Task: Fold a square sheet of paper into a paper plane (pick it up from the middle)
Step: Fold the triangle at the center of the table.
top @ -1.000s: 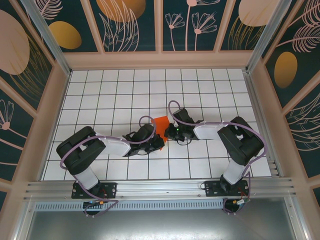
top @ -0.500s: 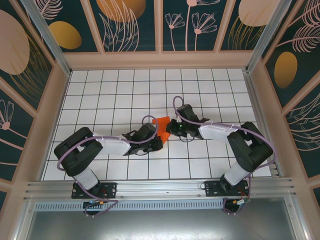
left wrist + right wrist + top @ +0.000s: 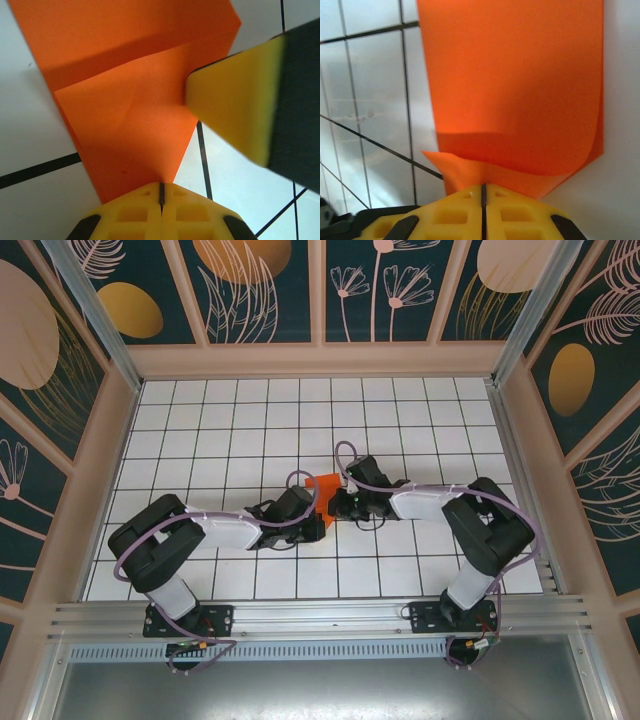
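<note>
The folded square sheet of paper (image 3: pixel 325 485) is sitting at the middle of the tiled table (image 3: pixel 200 440). The left gripper (image 3: pixel 161 186) is pinching one corner with its fingers pressed together. The right gripper (image 3: pixel 483 187), just right of the table's middle, is sweeping over the paper's fold, its fingers likewise closed tight.

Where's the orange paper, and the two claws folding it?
orange paper (image 3: pixel 324 484), top view, its exposed middle.
left gripper (image 3: pixel 161 194), left wrist view, seam between shut yellow fingertips.
right gripper (image 3: pixel 483 192), right wrist view, seam between shut yellow fingertips.
</note>
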Controlling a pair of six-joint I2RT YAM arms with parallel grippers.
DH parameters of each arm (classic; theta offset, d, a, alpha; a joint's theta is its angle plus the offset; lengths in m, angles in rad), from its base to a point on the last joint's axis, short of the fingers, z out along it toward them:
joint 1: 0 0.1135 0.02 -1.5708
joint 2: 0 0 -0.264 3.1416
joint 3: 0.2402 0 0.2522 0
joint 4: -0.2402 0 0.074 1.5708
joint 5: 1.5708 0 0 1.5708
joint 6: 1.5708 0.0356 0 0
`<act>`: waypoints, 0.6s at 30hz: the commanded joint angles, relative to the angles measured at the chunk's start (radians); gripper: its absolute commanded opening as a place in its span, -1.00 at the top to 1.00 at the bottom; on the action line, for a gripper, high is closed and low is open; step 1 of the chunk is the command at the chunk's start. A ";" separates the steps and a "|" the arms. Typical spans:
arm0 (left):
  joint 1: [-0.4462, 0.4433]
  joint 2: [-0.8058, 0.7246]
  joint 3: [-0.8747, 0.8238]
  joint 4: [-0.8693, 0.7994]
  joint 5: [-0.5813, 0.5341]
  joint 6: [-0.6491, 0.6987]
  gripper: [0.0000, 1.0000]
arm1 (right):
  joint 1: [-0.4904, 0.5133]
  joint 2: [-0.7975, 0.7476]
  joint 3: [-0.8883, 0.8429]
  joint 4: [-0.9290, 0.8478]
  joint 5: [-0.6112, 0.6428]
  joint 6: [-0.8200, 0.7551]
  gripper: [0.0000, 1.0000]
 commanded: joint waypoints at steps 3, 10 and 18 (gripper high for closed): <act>0.003 0.017 -0.017 -0.136 -0.030 0.014 0.93 | -0.015 0.041 0.013 -0.016 -0.010 -0.042 0.82; 0.007 0.020 -0.049 -0.140 -0.019 0.010 0.96 | -0.119 0.064 0.009 -0.014 0.015 -0.085 0.82; 0.033 -0.009 -0.062 -0.151 -0.026 0.061 0.96 | -0.221 0.010 0.037 -0.042 0.066 -0.112 0.83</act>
